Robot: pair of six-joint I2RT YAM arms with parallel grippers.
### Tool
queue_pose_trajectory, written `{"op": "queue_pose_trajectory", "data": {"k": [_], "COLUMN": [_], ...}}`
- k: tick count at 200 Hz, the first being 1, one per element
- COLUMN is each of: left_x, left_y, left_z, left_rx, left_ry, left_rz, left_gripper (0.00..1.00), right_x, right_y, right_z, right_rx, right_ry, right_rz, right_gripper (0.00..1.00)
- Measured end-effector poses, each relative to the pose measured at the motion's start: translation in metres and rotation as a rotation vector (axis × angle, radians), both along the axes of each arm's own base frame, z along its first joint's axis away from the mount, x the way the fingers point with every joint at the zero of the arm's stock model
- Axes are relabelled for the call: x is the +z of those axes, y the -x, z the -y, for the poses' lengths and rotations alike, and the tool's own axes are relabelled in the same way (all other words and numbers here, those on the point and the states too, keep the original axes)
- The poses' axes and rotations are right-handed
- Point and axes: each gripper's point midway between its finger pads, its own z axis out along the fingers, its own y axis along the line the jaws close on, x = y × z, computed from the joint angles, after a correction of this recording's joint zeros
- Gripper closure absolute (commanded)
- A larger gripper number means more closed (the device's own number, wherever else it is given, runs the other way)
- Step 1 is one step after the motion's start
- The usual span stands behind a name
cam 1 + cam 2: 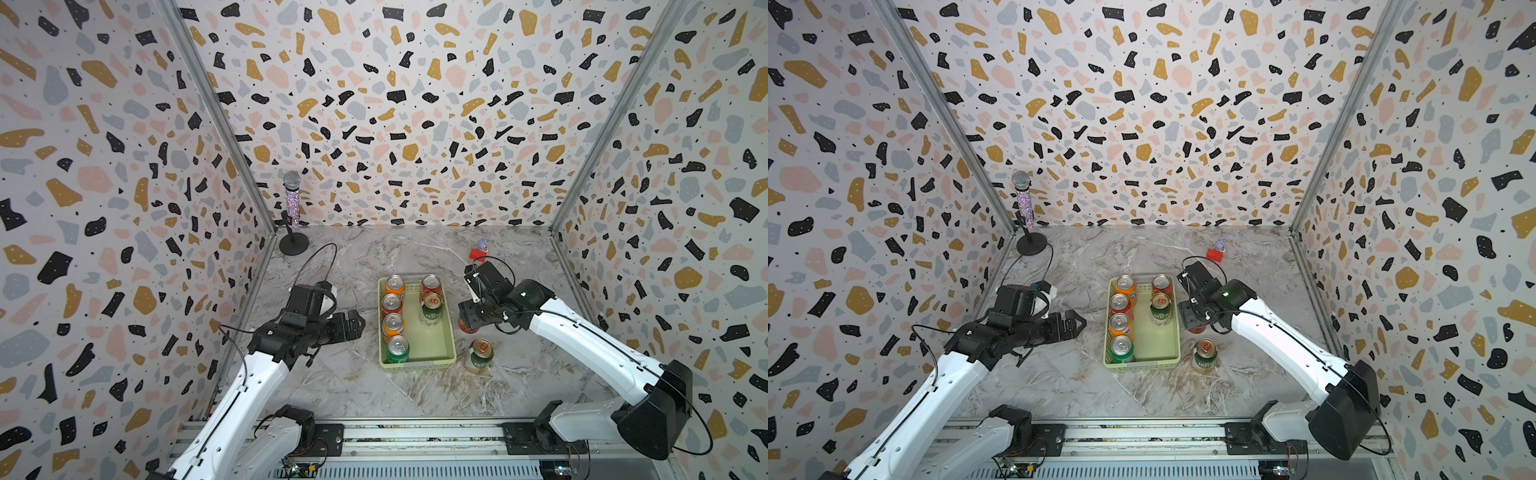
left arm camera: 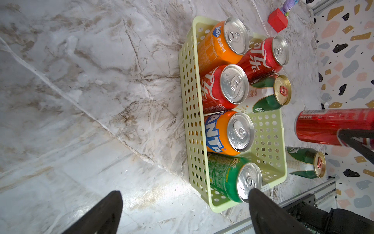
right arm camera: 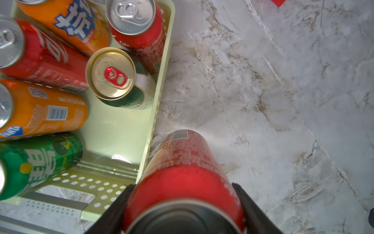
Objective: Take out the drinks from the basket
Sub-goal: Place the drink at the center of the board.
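Scene: basket lower centre in both top views, on the marble table. Six drinks stand upright inside. Four run along its left wall: orange, red, orange, then the bright green can at the bottom end. Two more sit at upper right, a red one and a gold-topped dark green one. Lower right of the basket floor is bare.

The right gripper is clenched around a red can near its top, upright, just outside the basket's right wall. Whether its base rests on the marble or hangs just clear, I cannot tell from these angles. A dark green can stands free on the table, below and right of it.

The left gripper is released and empty, jaws spread wide, left of the basket and level with the lower orange can.

Handling, my judgement: thin aluminium, stiff but dents under a hard squeeze; slick printed skin; some heft if full. Best taken from above, across the upper body, where neighbours leave finger room
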Motion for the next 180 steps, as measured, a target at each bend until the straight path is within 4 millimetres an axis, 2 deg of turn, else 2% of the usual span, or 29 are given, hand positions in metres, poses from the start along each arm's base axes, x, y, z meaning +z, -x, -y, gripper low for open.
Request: {"op": "queue_pose_trajectory", "data": {"k": [90,180], "left_x": [0.001,0.001], "left_y": [0.000,0.001], "left_z": [0.002,0.003], "left_rx": [-0.007,-0.009], "left_ry": [0.005,0.007], "left_rz": [0.002,0.001], "left_gripper": [0.00,0.00], "right_x": [-0.060,-0.082], "right_y": [-0.007,-0.001], "right_z": [-0.003,0.001], "right_rx": [-0.030,-0.053], "right_ry": [0.031,0.027], "right_rz": [-0.069,-0.091], "right_gripper": [0.73,0.70]}}
